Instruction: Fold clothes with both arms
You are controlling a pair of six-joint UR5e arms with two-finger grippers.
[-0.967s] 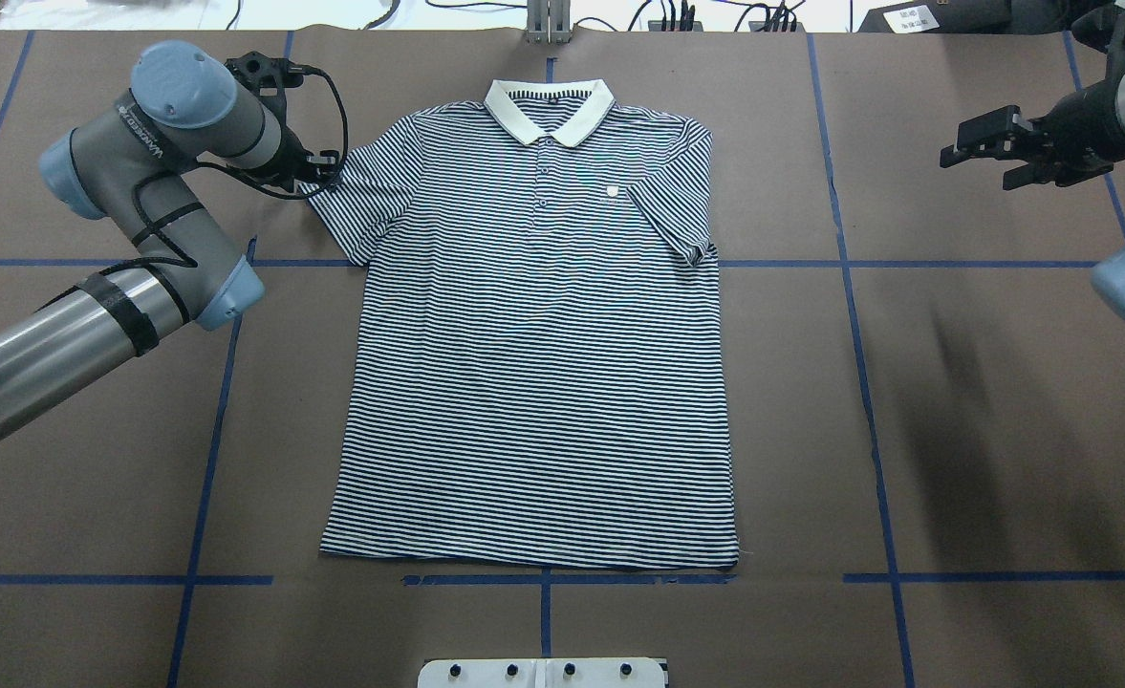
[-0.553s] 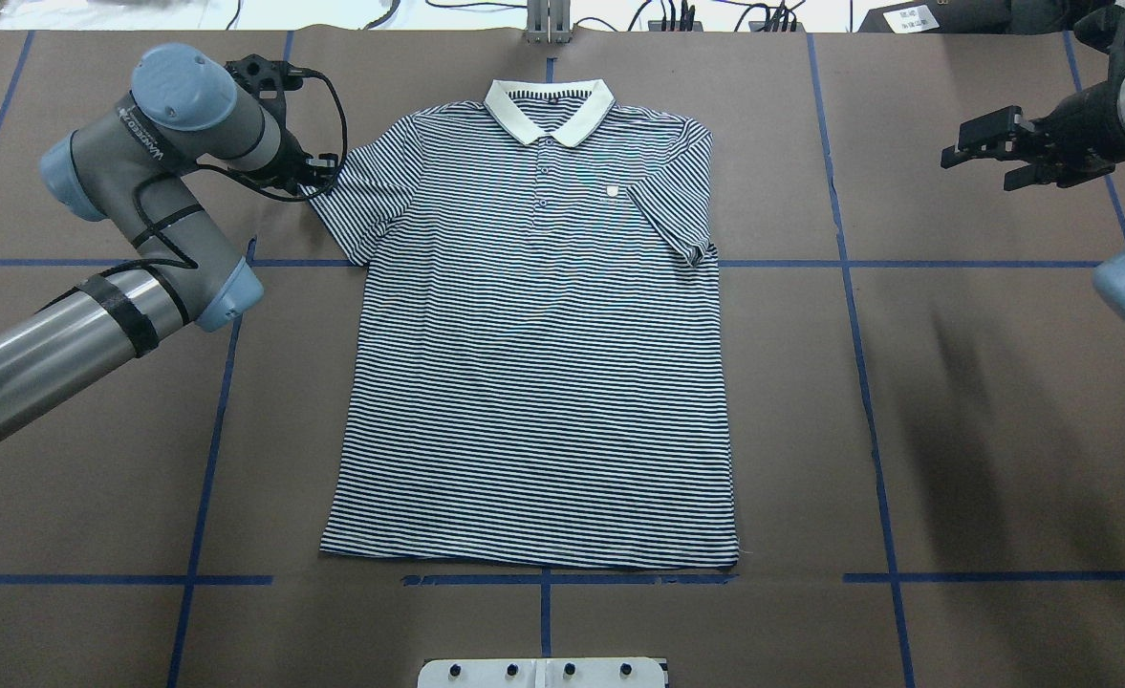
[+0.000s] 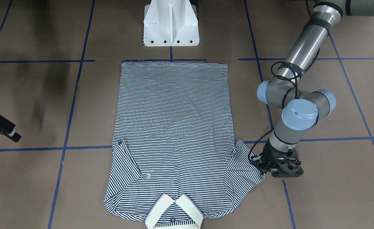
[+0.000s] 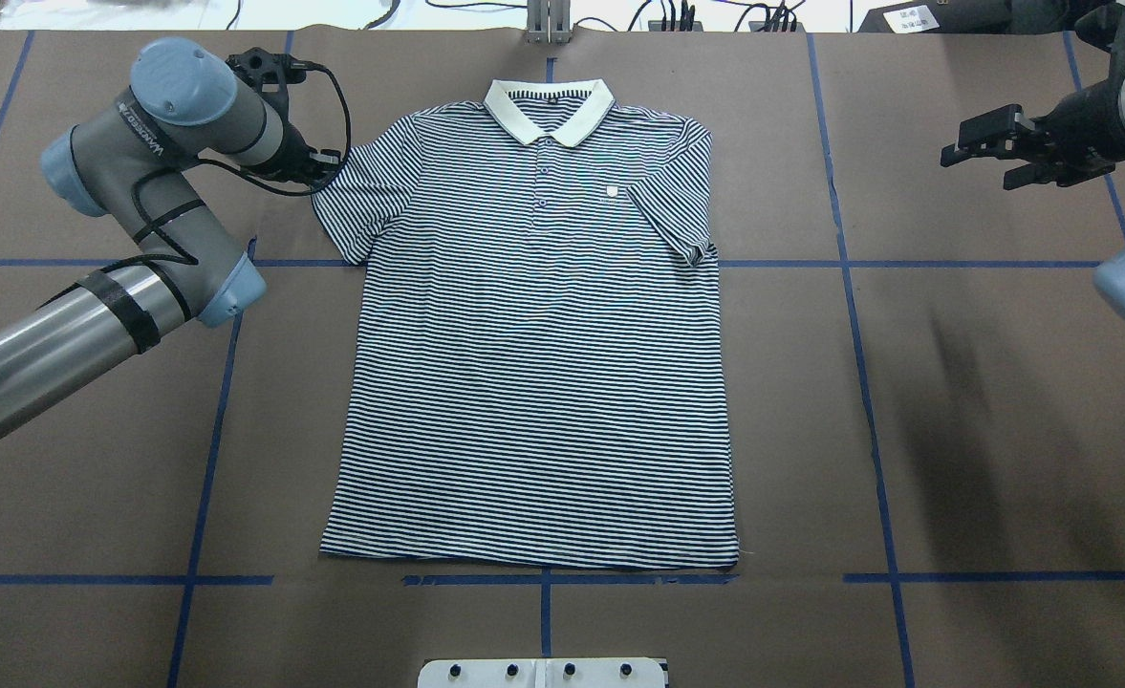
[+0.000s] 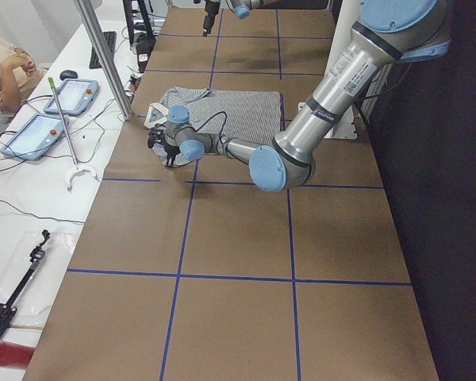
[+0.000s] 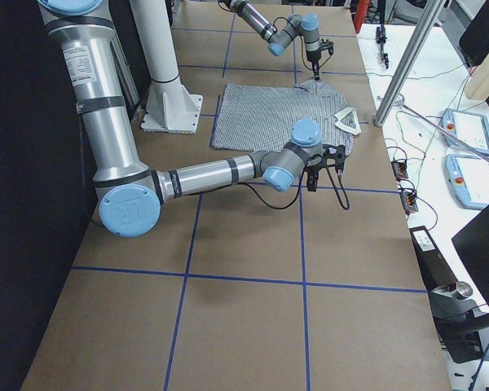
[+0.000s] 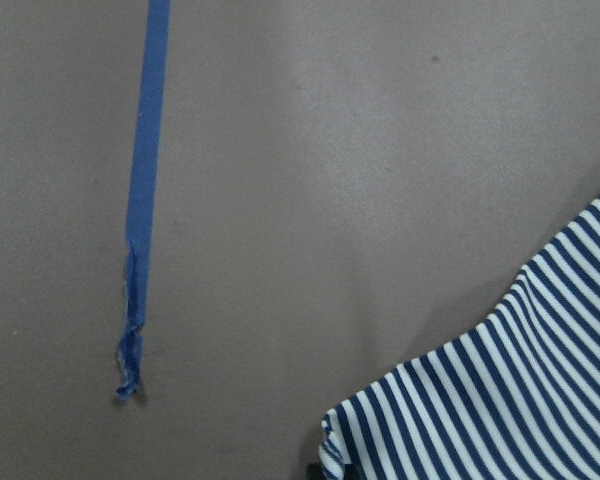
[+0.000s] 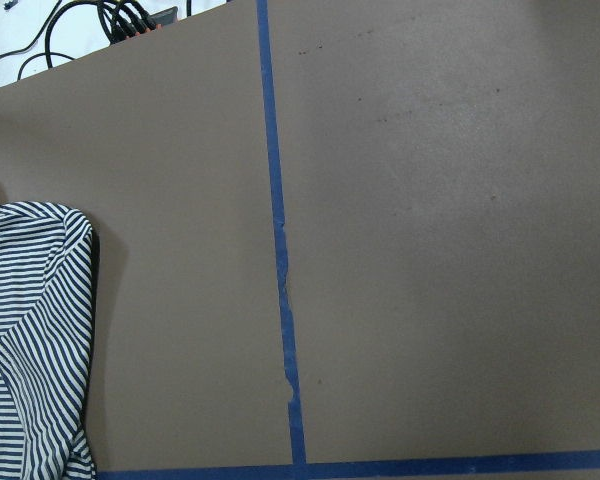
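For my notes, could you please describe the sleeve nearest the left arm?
On the table lies a striped shirt. From its cream collar, go to the sleeve beside the left gripper: it spreads outward, while the other is folded inward.

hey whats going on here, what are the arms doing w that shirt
Two robot arms are folding a striped polo shirt that lies flat, face up, on the table. The sleeve on the robot's right is already tucked in over the body. The left tool is down at the edge of the spread-out left sleeve and has gripped it. The right tool hovers off to the side, open and empty.
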